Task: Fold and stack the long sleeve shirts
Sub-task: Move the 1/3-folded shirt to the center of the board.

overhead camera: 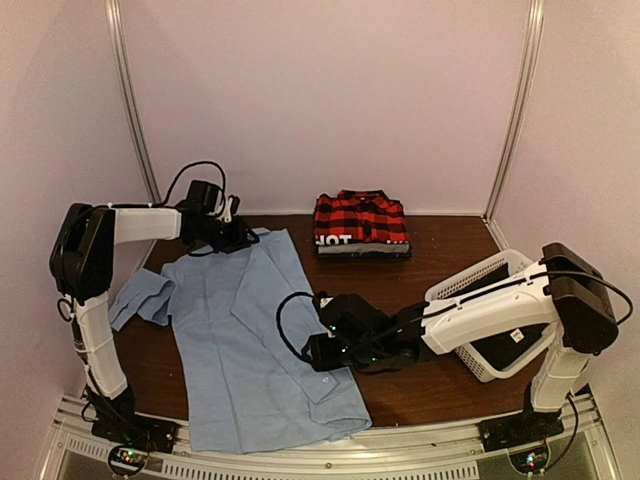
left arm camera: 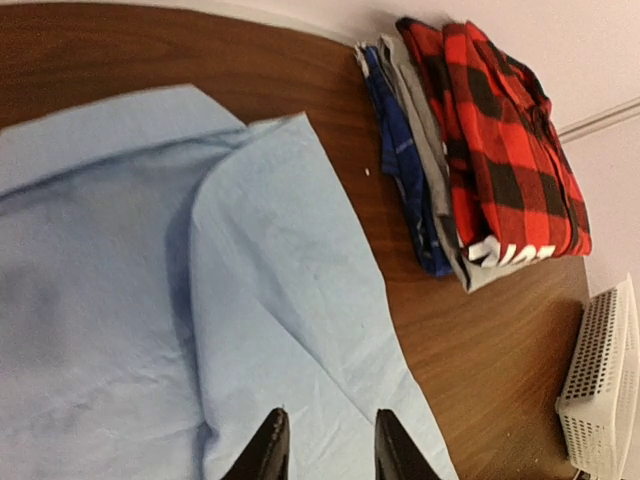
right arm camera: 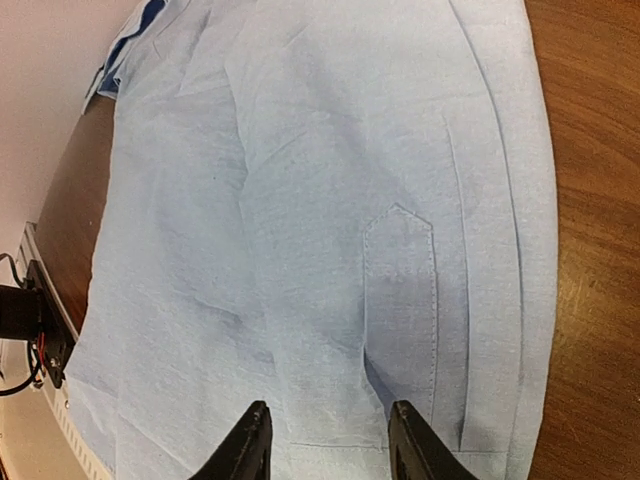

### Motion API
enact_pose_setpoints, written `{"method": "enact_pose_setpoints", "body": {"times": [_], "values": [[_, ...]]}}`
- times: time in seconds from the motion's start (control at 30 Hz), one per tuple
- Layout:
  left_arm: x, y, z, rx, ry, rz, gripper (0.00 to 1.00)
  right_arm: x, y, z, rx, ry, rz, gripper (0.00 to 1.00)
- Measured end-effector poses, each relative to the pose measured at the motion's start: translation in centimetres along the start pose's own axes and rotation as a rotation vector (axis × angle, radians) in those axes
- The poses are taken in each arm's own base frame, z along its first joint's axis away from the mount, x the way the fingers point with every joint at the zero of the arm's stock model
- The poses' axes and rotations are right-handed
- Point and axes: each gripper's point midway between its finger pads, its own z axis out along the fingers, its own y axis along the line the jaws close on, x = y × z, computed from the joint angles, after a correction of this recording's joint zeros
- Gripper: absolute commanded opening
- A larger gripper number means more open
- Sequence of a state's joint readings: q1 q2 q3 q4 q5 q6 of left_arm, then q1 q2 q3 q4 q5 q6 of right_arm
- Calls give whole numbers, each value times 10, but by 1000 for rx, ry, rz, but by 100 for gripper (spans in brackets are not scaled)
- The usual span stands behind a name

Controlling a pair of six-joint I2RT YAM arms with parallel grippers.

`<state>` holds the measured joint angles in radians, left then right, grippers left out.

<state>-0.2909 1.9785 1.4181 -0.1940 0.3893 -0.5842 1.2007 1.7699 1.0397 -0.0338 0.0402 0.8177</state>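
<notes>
Where the blue one lies: plain light blue cloth long sleeve shirt point(overhead camera: 250, 340) spread flat on the dark brown wooden table point(overhead camera: 440, 250), left of centre, hem at the near edge, one sleeve bunched out to the left
Plaid one: red-and-black plaid cloth shirt point(overhead camera: 360, 218) folded, topping a pile of folded grey and blue garments point(left arm camera: 425, 150) at the far edge, apart from the blue shirt
Left gripper point(left arm camera: 325, 440): above the blue shirt's far corner, fingers parted a little, gripping nothing
Right gripper point(right arm camera: 330, 440): low over the blue shirt's right side, by a pointed stitched strip, fingers moderately apart, nothing clamped
Basket: white plastic mesh basket point(overhead camera: 470, 285) at the table's right
</notes>
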Motion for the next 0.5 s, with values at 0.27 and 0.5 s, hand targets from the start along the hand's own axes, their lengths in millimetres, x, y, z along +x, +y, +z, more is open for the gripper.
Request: {"method": "enact_pose_setpoints", "body": {"times": [0.27,0.5], "values": [[89,-5,32,18,186,-39,24,28,-15,16,19,76,-7,41],[90,6,64,11,212,-61,22,45,-32,19,17,103,22,40]]}}
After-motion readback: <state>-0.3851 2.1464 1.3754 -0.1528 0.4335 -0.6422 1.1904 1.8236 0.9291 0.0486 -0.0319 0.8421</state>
